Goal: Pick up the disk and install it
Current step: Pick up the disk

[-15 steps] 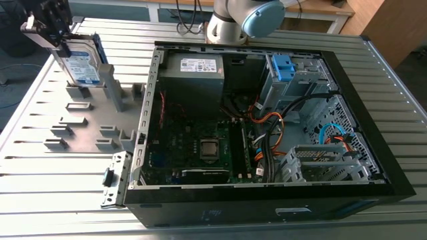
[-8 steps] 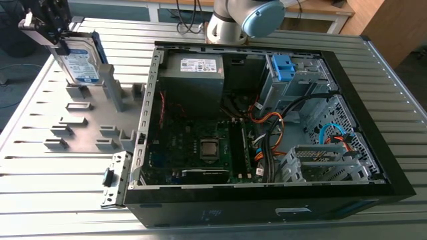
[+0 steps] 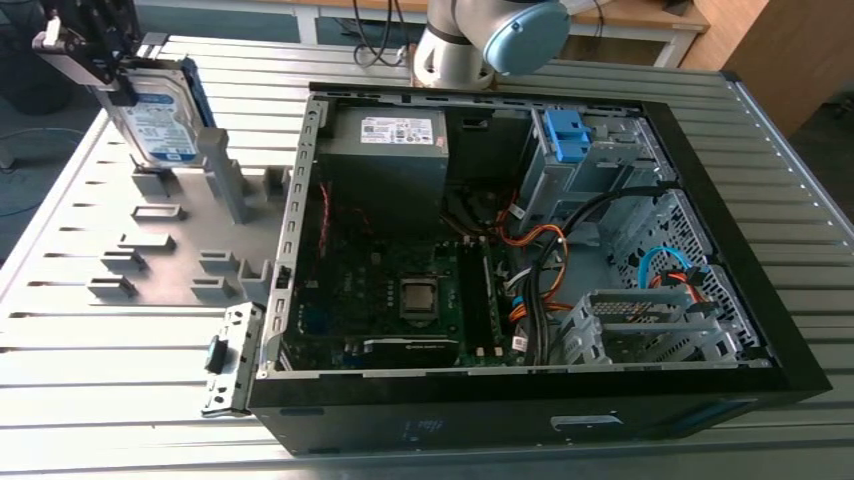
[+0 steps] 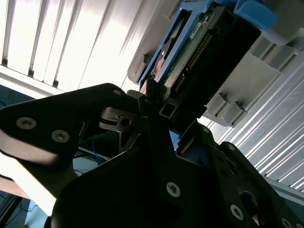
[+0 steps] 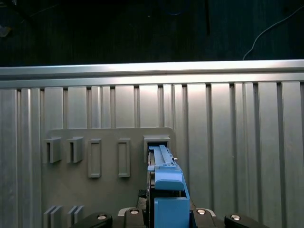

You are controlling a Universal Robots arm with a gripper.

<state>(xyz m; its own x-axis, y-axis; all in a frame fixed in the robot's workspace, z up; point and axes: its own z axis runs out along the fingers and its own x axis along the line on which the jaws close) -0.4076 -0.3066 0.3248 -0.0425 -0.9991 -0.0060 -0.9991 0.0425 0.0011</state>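
Evidently the jaws are clamping the disk [image 4: 190, 61]. In the second wrist view the black fingers [image 4: 148, 97] of the gripper [image 4: 164, 111] are pressing against its connector end, with no gap showing between them and it. The gripper's own body is covering the lower half of that view.

In the exterior view the gripper [image 3: 114, 85] is holding the disk [image 3: 158, 115] upright by its upper end. It is well apart from the open computer case [image 3: 534, 425], off the case's side on the exterior view's left. The picture's edge is cutting off the gripper's top, and a black fingertip is showing in front of the drive there.

The disk's lower end is standing right at a socket of the grey fixture plate [image 3: 174, 240], which is lying just beside the case. I cannot tell whether that end is sitting in the socket or hanging just clear of it.

In the first wrist view the disk's blue frame [image 5: 166, 190] is lining up with the end socket of a row of five on the plate [image 5: 109, 199]. Bare slatted table [image 5: 237, 142] is lying open beyond the plate, and the table's rail is running across the far side.

Counting: one disk, one gripper, one case. Inside the case, one grey power supply [image 3: 387, 150] is sitting at the far wall. One blue clip [image 3: 567, 135] is showing in the bay beside it, and orange cables [image 3: 547, 240] are crossing the middle.
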